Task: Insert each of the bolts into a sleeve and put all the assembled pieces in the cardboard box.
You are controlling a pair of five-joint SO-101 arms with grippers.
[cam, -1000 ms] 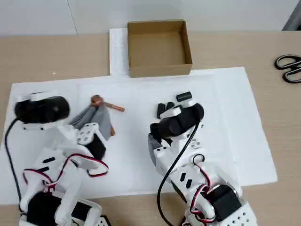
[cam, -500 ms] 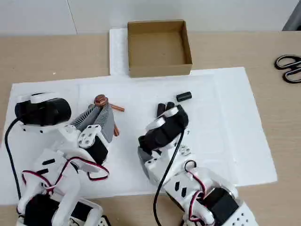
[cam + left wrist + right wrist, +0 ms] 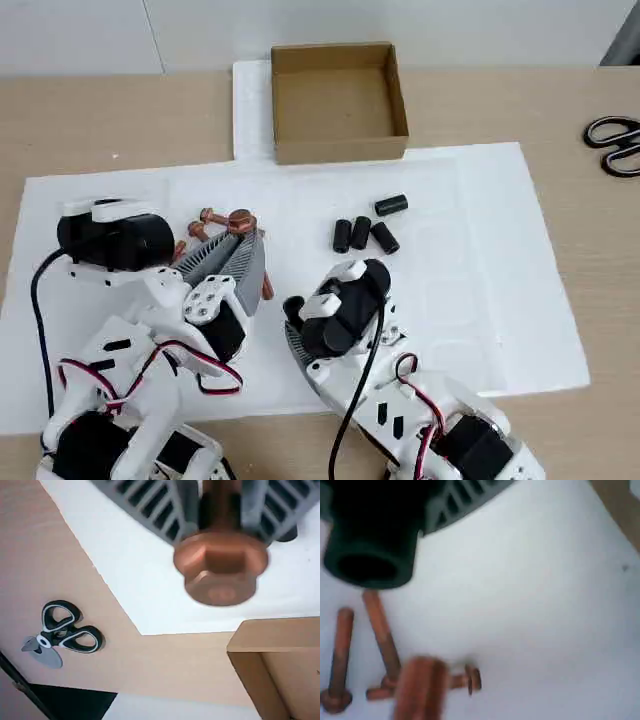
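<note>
A light wooden table (image 3: pixel 90 120) carries a broad white paper sheet (image 3: pixel 500 260). At the sheet's far edge sits the square, open-topped cardboard box (image 3: pixel 338 100). A pair of black-handled scissors (image 3: pixel 615 145) lies well off to the right on bare wood.

The left gripper (image 3: pixel 238 245) has its ribbed grey fingers (image 3: pixel 150 500) closed narrowly on the shank of a copper hex-head bolt (image 3: pixel 220 572). Its long axis runs along the fingers, and its head sticks out past the tips toward the box.

The right gripper (image 3: pixel 293 312) clamps a black cylindrical sleeve (image 3: pixel 370 545). The sleeve's open bore points across toward the left arm and the loose bolts.

Three more black sleeves (image 3: pixel 360 234) lie side by side mid-sheet, long axes roughly toward the far edge. A fourth sleeve (image 3: pixel 391 205) lies just beyond them, turned crosswise.

Several loose copper bolts (image 3: pixel 205 215) lie flat on the sheet around the left gripper.
</note>
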